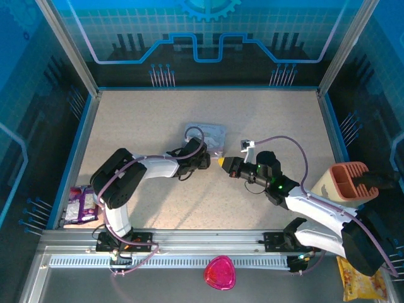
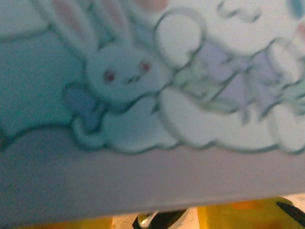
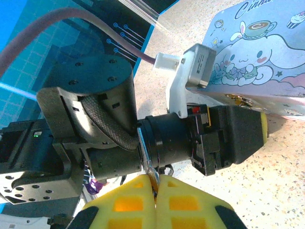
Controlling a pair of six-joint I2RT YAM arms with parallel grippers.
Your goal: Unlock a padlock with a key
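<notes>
Two packets and a pink lid-like thing [image 1: 219, 273] lie nearest: the pink one in front of the rail [image 1: 208, 240], a purple packet [image 1: 81, 203] at the left edge, a yellow packet [image 1: 360, 281] at the right corner. No writing on them can be read. An orange holder [image 1: 346, 182] stands beside the right arm.

Farther in, at mid-table, the right gripper is held well above the left one. The right gripper [image 3: 155, 191] has its yellow pads [image 3: 190, 207] pressed together on the key [image 3: 147, 160], a thin metal strip standing up from between them. The left gripper [image 1: 205, 158] lies to its left, against the near edge of the tin [image 3: 267, 57]. In the left wrist view its yellow pads [image 2: 238, 214] flank the padlock [image 2: 159, 219], a dark thing with a silvery curve, just below the tin's edge. Whether they touch it, or how wide they stand, I cannot tell.

Beyond lies the tin, flat on the speckled table [image 1: 139, 126]. Its pastel lid shows white long-eared cartoon animals, a cup, stars, and cursive writing that starts "Cinna" before the picture's edge cuts it.
</notes>
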